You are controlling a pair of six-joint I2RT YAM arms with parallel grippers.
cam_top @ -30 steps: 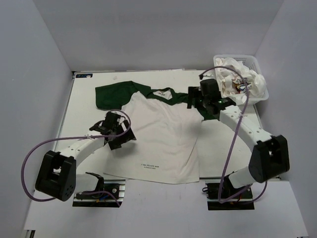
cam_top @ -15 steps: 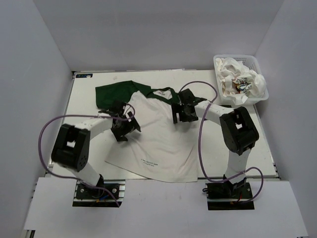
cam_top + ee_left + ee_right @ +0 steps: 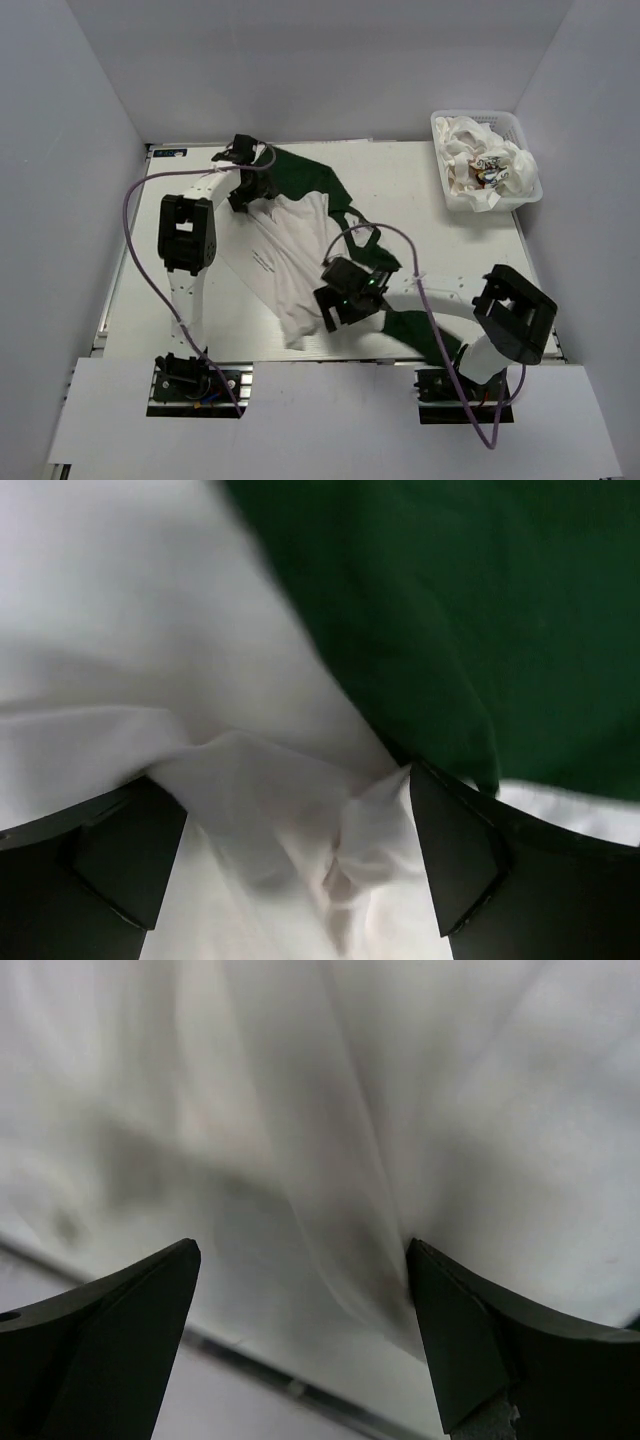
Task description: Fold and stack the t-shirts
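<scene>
I see the green-sleeved t-shirt [image 3: 285, 250] lying in a rumpled diagonal band across the table [image 3: 430, 220]. One green sleeve [image 3: 300, 180] is at the far left end and more green cloth [image 3: 400, 325] sits by the near edge on the right.

My left claw [image 3: 243, 197] sits at the far end of the band, right where white meets green. In its wrist view the fingers [image 3: 130, 855] stand apart, with a bunched fold of white cloth [image 3: 300, 810] between them.

My right claw [image 3: 335, 305] hangs over the near end of the white body. Its fingers [image 3: 110, 1330] are apart too, and rumpled white cloth [image 3: 400, 1110] lies beyond them.

The other t-shirts [image 3: 480, 150] are crumpled in the white basket [image 3: 455, 200] at the far right corner, well apart from both arms
</scene>
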